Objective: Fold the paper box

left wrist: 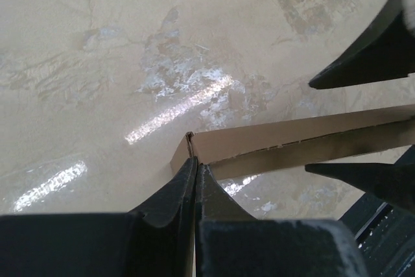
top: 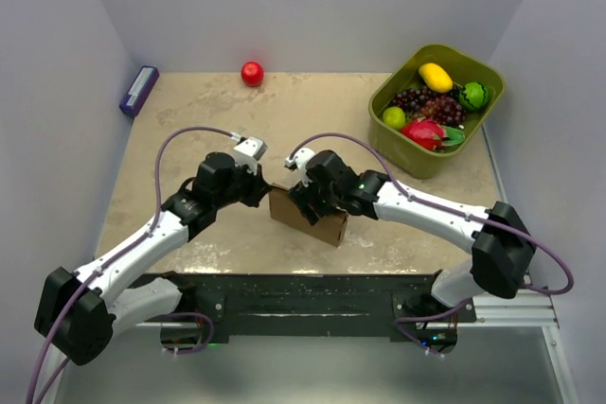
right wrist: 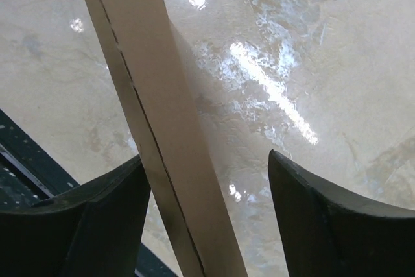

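Note:
The paper box is a brown cardboard piece standing on edge on the table, between my two grippers. My left gripper is at its left end. In the left wrist view the left gripper is shut, pinching the corner of the paper box. My right gripper is over the box's top edge. The right wrist view shows the right gripper open, astride a wall of the paper box, which lies close to the left finger and well apart from the right finger.
A green bin of toy fruit stands at the back right. A red ball lies at the back middle and a purple block at the back left. The black base rail runs along the near edge.

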{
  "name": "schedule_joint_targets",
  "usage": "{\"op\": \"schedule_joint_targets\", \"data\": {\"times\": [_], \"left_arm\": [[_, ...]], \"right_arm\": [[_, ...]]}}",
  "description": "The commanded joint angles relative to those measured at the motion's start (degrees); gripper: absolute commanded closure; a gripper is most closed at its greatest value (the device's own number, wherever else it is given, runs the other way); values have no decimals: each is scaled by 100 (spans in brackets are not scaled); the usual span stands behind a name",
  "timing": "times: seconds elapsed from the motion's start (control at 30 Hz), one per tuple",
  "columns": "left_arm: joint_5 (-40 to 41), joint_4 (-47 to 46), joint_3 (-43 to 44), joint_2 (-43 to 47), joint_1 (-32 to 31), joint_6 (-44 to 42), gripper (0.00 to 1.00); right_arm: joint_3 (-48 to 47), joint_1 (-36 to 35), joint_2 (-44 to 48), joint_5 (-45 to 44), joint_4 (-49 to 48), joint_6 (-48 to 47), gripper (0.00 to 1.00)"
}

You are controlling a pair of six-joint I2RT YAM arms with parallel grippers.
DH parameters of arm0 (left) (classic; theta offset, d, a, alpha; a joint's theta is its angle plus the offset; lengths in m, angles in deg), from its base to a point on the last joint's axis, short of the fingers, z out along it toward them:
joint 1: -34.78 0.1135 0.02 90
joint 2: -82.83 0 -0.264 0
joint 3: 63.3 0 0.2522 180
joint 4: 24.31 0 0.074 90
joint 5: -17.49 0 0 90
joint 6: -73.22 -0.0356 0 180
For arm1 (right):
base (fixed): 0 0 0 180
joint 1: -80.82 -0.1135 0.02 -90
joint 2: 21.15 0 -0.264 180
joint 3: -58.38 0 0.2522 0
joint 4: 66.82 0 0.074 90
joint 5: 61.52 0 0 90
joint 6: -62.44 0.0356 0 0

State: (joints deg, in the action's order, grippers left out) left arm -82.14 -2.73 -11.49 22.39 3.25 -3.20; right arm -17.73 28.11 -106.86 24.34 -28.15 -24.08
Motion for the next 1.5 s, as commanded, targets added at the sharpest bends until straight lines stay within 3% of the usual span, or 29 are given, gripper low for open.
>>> {"op": "schedule_joint_targets", "data": {"times": [0.0,0.2,0.43,0.77,1.13,1.47], "left_arm": [[550,537,45,138,15,127,100],[760,563,133,147,-38,215,100],[848,519,177,235,-125,311,100],[1173,590,326,191,-371,408,100],[1428,678,485,33,-626,514,100],[1534,695,546,6,-793,540,100]], "right_arm": [[-14,41,599,-420,242,696,23],[-207,33,1363,-1220,892,1347,20],[-287,33,1873,-1730,1596,2111,23],[47,24,2436,-949,1711,2973,42],[784,15,2823,-351,1421,3500,48],[864,15,2691,-613,1394,3606,55]]}}
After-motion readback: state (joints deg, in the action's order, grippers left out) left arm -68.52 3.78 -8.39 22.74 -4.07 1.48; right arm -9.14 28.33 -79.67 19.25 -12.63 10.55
